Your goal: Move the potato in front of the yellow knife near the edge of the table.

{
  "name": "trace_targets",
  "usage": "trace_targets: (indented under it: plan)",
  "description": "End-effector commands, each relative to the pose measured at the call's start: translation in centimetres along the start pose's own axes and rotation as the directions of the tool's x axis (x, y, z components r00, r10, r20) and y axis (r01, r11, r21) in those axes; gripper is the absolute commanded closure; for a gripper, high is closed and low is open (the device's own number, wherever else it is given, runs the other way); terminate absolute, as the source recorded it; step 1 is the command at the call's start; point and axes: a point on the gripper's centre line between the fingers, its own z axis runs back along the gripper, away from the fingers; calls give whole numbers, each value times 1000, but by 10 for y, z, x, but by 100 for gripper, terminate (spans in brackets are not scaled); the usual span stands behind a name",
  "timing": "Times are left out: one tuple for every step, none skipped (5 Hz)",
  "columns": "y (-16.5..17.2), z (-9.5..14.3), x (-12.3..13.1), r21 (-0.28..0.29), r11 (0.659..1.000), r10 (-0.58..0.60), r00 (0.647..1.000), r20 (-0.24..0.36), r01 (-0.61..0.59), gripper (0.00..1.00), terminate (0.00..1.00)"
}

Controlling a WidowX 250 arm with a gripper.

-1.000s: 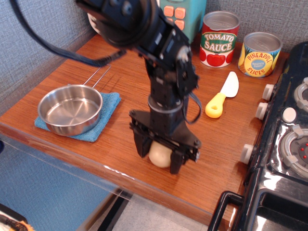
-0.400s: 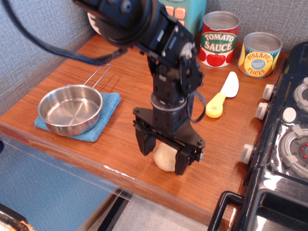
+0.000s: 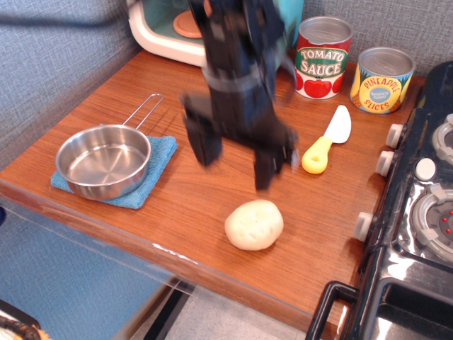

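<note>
Potato (image 3: 254,224) near table (image 3: 177,212) edge, blurred tool (image 3: 235,158) seemingly open

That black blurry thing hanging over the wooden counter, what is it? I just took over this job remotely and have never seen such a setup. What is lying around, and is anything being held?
The black shape is a robot arm, and its gripper is the grasping end, with two fingers pointing down. It looks smeared because it is in motion. The pictures are all taken from one camera in front of the counter and above it, looking down at an angle.

The fingers are spread apart and hold nothing. Below them, the potato lies by itself on the table, close to the front edge. Behind it lies the yellow knife, with its white blade pointing away. At the left a steel pan sits on a blue cloth. At the back stand a tomato sauce can and a pineapple can. A black toy stove fills the right side.
</note>
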Motion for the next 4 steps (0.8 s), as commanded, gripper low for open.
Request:
trace_targets:
  plan:
    - [58, 19, 13, 56, 988, 142, 990, 0, -142, 0, 0]
    - [66, 13, 11, 36, 987, 159, 987, -23, -158, 0, 0]
    - [71, 7, 10, 24, 990, 143, 988, -62, -142, 0, 0]
    - [71, 7, 10, 24, 990, 143, 988, -62, -142, 0, 0]
